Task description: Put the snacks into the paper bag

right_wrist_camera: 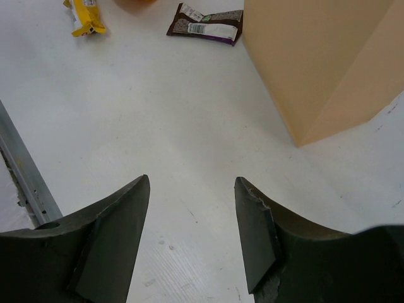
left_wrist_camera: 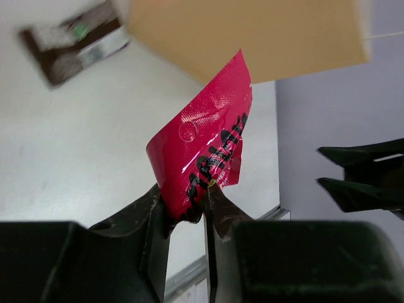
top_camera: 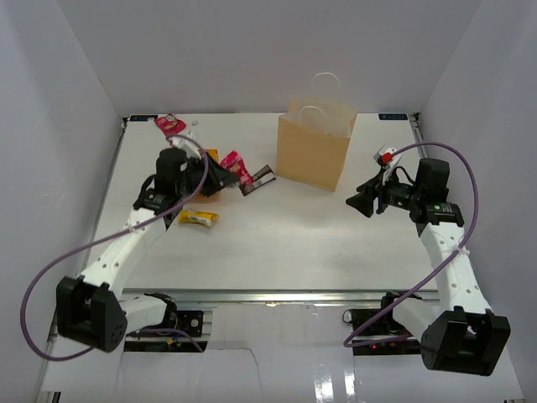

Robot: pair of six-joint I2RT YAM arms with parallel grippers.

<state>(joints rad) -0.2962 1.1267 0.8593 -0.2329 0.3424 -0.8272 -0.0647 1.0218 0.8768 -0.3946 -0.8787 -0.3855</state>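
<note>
The right gripper (right_wrist_camera: pixel 192 183) hangs over the white table (right_wrist_camera: pixel 158 113) with its two dark fingers spread apart; the paper bag (right_wrist_camera: pixel 315 57) stands at upper right; a brown bar (right_wrist_camera: pixel 205 24) lies just left of it; a yellow packet (right_wrist_camera: pixel 85 16) lies further left; a metal rail (right_wrist_camera: pixel 25 177) edges the table.

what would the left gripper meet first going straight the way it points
Probably the side of the paper bag, with its pinched magenta packet touching first; depth is unclear.
</note>
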